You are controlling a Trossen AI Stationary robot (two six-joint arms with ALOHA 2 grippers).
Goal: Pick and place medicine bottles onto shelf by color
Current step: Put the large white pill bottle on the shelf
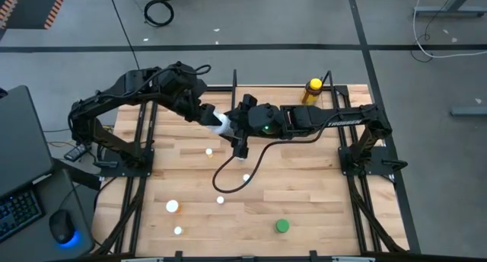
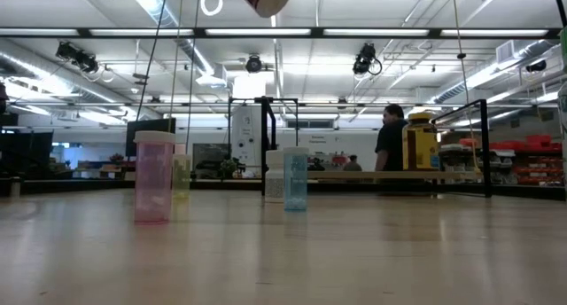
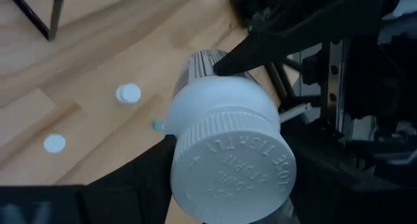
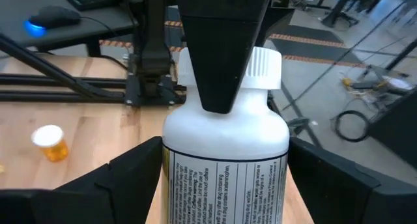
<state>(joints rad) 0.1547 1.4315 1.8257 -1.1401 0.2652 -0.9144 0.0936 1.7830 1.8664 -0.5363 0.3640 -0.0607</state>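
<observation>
Large white plastic labelled bottle with ribbed white cap (image 1: 221,123) sits mid-air at upper centre of the high view, between both arms. Left gripper (image 3: 215,155) is part open around its cap end; a dark finger (image 3: 254,48) lies along the bottle body. Right gripper (image 4: 225,178) brackets the labelled body, fingers spread wide on either side; its pads are gripping the bottle, so this looks like a handover. Bottle reads rigid, light, smooth-sided, so likely slippery; the body just under the shoulder seems the safer hold, cap ribs offering extra bite. Yellow dark-capped bottle (image 1: 312,91) stands on the narrow light-wood shelf (image 1: 346,94), upper right. Green round bottle (image 1: 282,226) waits on the table, lower centre.
</observation>
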